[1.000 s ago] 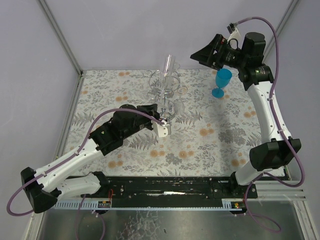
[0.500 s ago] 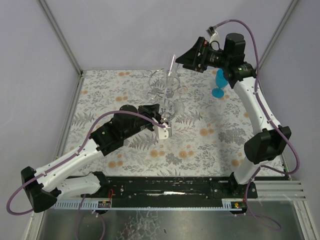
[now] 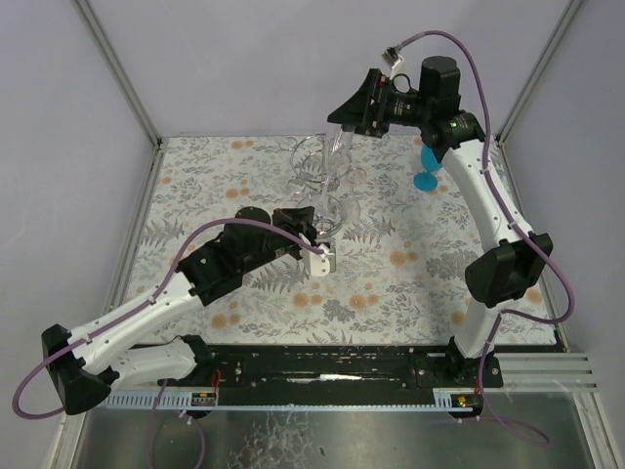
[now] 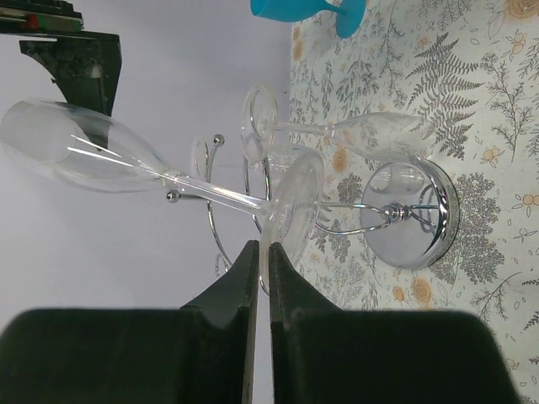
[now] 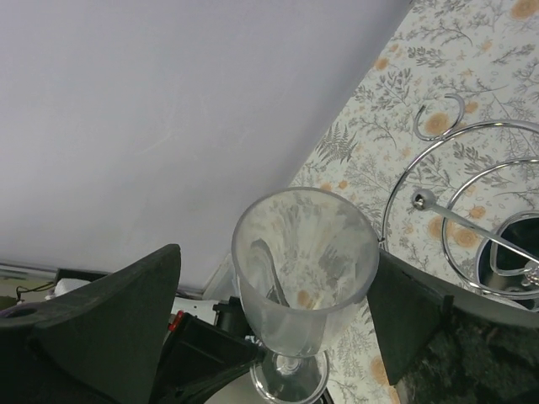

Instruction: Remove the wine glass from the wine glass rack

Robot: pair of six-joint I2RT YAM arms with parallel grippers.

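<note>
The wine glass (image 4: 84,156) is clear, tilted, its foot (image 4: 290,210) beside the wine glass rack (image 4: 413,215), a chrome wire stand with a round base. My left gripper (image 4: 261,257) is shut on the rim of the glass's foot. In the top view the left gripper (image 3: 320,254) sits at the rack's (image 3: 314,181) near side and the glass (image 3: 334,145) leans up and away. My right gripper (image 3: 342,115) is open, its fingers either side of the glass bowl (image 5: 303,261). The rack's rings (image 5: 472,194) lie to that gripper's left.
A second clear glass (image 4: 370,135) hangs on the rack. A blue goblet (image 3: 430,164) stands at the back right of the flower-patterned table (image 3: 420,264). Grey walls with metal posts enclose the back and sides.
My right arm has swung left from near the blue goblet, and its open fingers now straddle the glass bowl. The left gripper has stayed on the glass's foot, shifting slightly.
</note>
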